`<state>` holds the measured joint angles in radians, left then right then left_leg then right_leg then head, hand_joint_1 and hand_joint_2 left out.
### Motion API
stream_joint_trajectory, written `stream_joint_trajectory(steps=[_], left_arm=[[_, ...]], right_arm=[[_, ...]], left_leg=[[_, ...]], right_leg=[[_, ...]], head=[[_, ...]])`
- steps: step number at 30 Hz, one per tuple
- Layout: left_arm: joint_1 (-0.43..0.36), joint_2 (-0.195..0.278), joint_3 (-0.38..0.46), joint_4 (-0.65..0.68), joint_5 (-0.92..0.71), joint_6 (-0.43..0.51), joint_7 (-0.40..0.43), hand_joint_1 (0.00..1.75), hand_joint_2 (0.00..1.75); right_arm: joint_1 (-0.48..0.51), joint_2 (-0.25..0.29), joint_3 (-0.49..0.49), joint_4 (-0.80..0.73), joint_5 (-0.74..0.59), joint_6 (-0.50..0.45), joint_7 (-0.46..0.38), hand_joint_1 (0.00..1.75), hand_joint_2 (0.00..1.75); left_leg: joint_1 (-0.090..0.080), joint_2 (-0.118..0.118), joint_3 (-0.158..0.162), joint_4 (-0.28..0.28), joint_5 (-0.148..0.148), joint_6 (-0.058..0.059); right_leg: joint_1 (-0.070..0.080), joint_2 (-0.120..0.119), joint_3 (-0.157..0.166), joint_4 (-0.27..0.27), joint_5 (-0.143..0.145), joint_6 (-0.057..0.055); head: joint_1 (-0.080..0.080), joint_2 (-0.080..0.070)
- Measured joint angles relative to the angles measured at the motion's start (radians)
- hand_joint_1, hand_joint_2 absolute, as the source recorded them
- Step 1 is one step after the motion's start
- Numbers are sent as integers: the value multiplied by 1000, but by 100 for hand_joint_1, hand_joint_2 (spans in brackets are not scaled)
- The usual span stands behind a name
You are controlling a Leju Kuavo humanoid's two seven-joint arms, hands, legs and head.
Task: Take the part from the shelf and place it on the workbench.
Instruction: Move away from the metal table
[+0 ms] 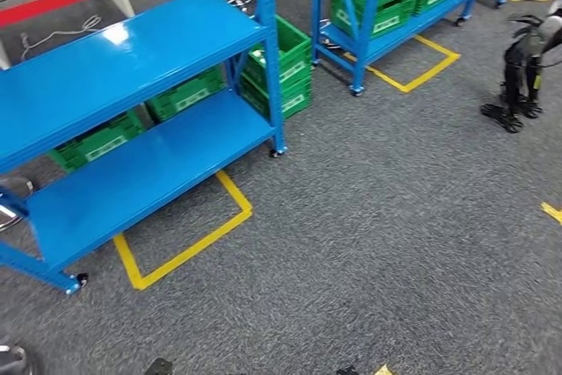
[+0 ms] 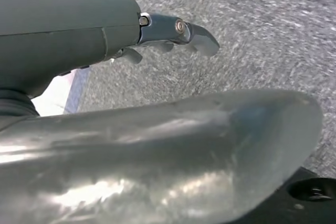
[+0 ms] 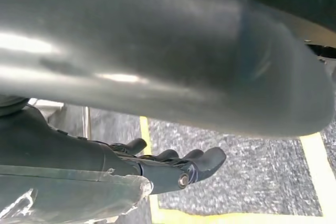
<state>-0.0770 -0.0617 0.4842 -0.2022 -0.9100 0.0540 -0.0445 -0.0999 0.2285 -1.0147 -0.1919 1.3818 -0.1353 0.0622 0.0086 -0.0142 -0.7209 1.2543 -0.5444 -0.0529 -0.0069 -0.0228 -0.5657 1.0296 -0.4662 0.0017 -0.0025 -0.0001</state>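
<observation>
Blue shelf (image 1: pixel 133 111) boards are seen in the head view on grey carpet (image 1: pixel 385 243), with green crates (image 1: pixel 282 68) behind and a yellow tape frame (image 1: pixel 185 248) on the floor below. The left hand (image 2: pixel 174 32) is stretched out over carpet with nothing held, and the right hand (image 3: pixel 174 166) is likewise extended and empty, with yellow tape just beyond its fingers. Where the part lies cannot be told.

L hand (image 2: pixel 174 32): fingers out nearly straight, close together, holding nothing, thick thumb in front of cam. R hand (image 3: pixel 178 166): same pose, fingers extended side by side, nothing in grip. Both hang over floor.
</observation>
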Motion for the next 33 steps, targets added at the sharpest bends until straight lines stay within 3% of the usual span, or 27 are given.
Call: stream_joint_trajectory(steps=[2, 4, 6, 8, 9, 11, 13, 15, 16, 17, 19, 21, 22, 24, 26, 28, 30, 31, 33], left_arm=[[3, 1, 0, 0, -1, -1, 1, 0, 0], [1, 2, 0, 0, -1, -1, 1, 0, 0], [-5, 2, 0, 0, -1, -1, 1, 0, 0], [-5, 2, 1, 0, -1, -1, 1, 0, 0], [-2, 2, 1, 0, -2, -1, 2, 0, 0], [0, 2, 1, 0, -3, -1, 2, 0, 0], [-4, 3, 1, 0, -6, -1, 2, 0, 0], [-6, 3, 2, 0, -10, -1, 2, 0, 0], [-4, 3, 2, 0, -11, -1, 2, 0, 0], [-3, 3, 2, 0, -12, -1, 2, 0, 0], [-4, 3, 2, 0, -12, -2, 2, 0, 0], [-7, 3, 2, 0, -13, -2, 2, 0, 0], [-8, 3, 2, 0, -13, -2, 2, 0, 0], [-4, 5, 4, 0, -15, -2, 4, 0, 0], [-4, 7, 6, 0, -18, -2, 5, 0, 0], [-8, 5, 6, 0, -20, -2, 6, 0, 0], [-9, 5, 7, 0, -21, -2, 6, 0, 0], [-8, 5, 8, 0, -21, -2, 6, 0, 0], [-6, 5, 9, 0, -21, -2, 6, 0, 0]], right_arm=[[-2, 0, 0, 0, 0, 0, 0, 0, 0], [-4, 0, 0, 0, 1, 0, 0, 0, 0], [-4, 0, 0, 0, 2, 0, 0, 0, 0], [-6, 0, 0, 0, 2, 0, 0, 0, 0], [-8, 0, 0, 0, 3, 0, 0, 0, 0], [-9, 1, 0, 0, 3, 0, -1, 0, 0], [-5, 1, 0, 0, 4, 0, -1, 0, 0], [-2, 0, 0, 0, 5, 0, -1, 0, 0], [-1, 0, 0, 0, 5, 0, -1, 0, 0], [-2, 0, 0, 0, 6, 0, -1, 0, 0], [-3, 0, 0, 0, 6, 0, -1, 0, 0], [-3, 1, 0, 0, 6, 0, -1, 0, 0], [-4, 1, 0, 0, 6, 0, -1, 0, 0], [-5, 1, 0, 0, 7, 0, -1, 0, 0], [-6, 2, 0, 0, 8, 0, -1, 0, 0], [-3, 2, 0, 0, 8, 0, -1, 0, 0], [-2, 2, 0, 0, 8, 0, -1, 0, 0], [-2, 2, 0, 0, 8, 0, -1, 0, 0], [-4, 2, 0, 0, 8, 0, -1, 0, 0]], left_leg=[[-2, 10, 31, -52, 45, 6], [-10, 51, 102, -177, 98, 17], [-17, 82, 140, -249, 112, 29], [-19, 67, 141, -259, 111, 39], [-17, 57, 142, -262, 113, 44], [-11, 36, 144, -267, 118, 54], [-9, 13, 142, -268, 120, 60], [-8, -14, 142, -268, 120, 62], [-8, -27, 143, -267, 121, 61], [-7, -41, 143, -267, 121, 60], [-7, -67, 142, -263, 121, 53], [-7, -90, 135, -259, 122, 40], [-6, -100, 131, -259, 124, 33], [-2, -108, 126, -261, 128, 20], [-3, -66, 105, -221, 101, 11], [-4, -14, 50, -111, 40, 4], [-3, -1, 2, -10, 2, 0], [-2, 1, -2, -1, 9, 0], [-4, 14, 43, -79, 64, 5]], right_leg=[[2, -25, 2, 0, -2, 0], [7, -47, 5, 2, -6, 6], [14, -67, 8, 3, -11, 15], [16, -88, 13, 0, -14, 25], [15, -83, 15, 3, -18, 31], [11, -42, -5, 54, -53, 43], [8, 3, -63, 175, -111, 50], [7, 16, -112, 267, -134, 52], [6, 18, -116, 265, -119, 52], [5, 22, -101, 226, -88, 51], [-2, 61, -44, 97, -24, 51], [-9, 102, -7, 20, -3, 46], [-8, 106, -3, 11, -5, 39], [-6, 85, -2, 8, -2, 24], [-6, 62, 1, 2, 3, 10], [-3, 33, 1, 1, 2, 2], [0, 4, 1, 1, 0, -2], [1, -8, 1, 1, -1, -2], [2, -31, 4, 1, -4, 0]], head=[[0, 0], [-1, 0], [0, 0], [2, 0], [3, 0], [8, 0], [13, 0], [14, 0], [15, 0], [14, 0], [15, 0], [15, 0], [15, 0], [15, 0], [9, 0], [2, 0], [1, 0], [1, 0], [1, 0]])
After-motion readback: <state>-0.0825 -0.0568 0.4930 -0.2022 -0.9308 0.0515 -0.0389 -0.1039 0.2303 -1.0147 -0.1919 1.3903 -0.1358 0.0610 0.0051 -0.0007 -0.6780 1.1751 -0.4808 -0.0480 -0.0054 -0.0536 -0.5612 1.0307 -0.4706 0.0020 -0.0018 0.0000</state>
